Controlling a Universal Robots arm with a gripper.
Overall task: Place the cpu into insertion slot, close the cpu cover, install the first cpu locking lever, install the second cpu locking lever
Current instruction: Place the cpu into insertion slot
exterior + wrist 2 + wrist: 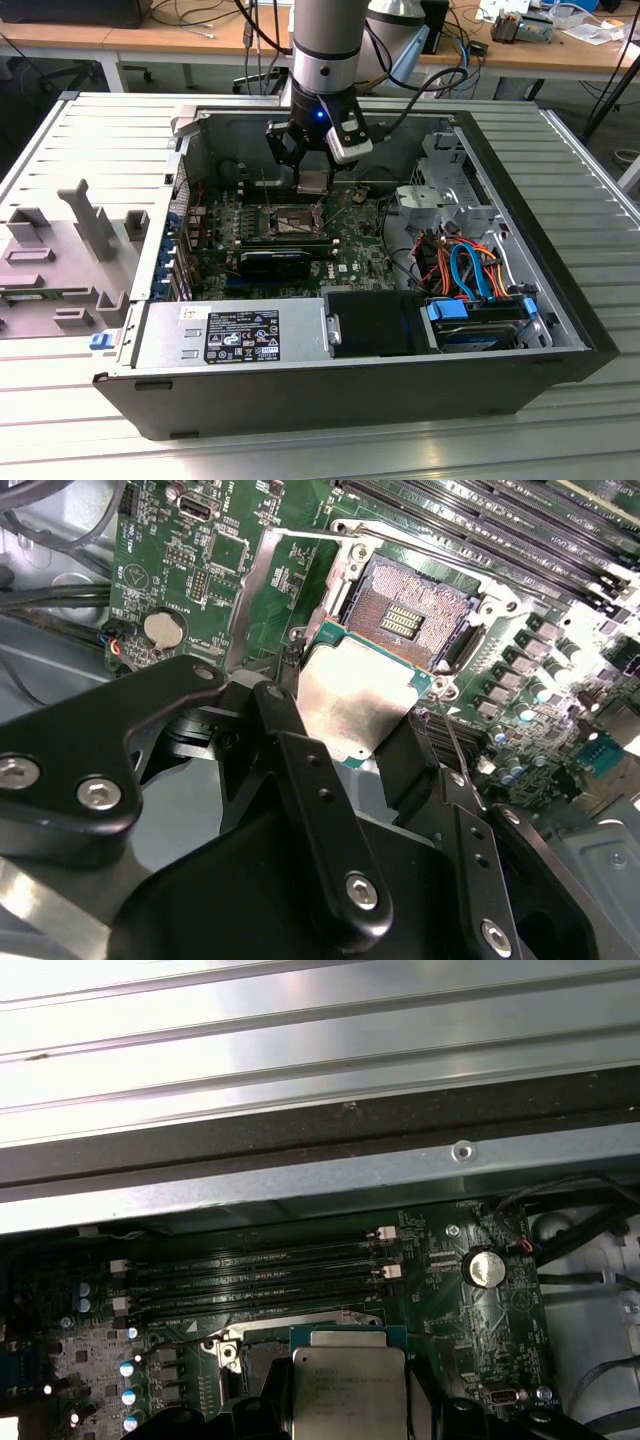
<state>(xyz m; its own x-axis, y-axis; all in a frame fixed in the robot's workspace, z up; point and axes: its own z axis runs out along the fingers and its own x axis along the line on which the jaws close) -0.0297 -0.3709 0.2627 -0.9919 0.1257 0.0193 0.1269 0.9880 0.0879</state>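
claw [355, 735] pinches the cpu [355, 695] by two opposite edges, metal top exposed. cpu hangs above the slot [405, 615], slightly to one side, not touching it. slot is bare, contacts exposed. cover [250, 595] stands swung open beside the slot. case [300, 400] around the slot lies open-sided.

Silver cpu [355, 705] aloft nr open insertion slot [405, 615]
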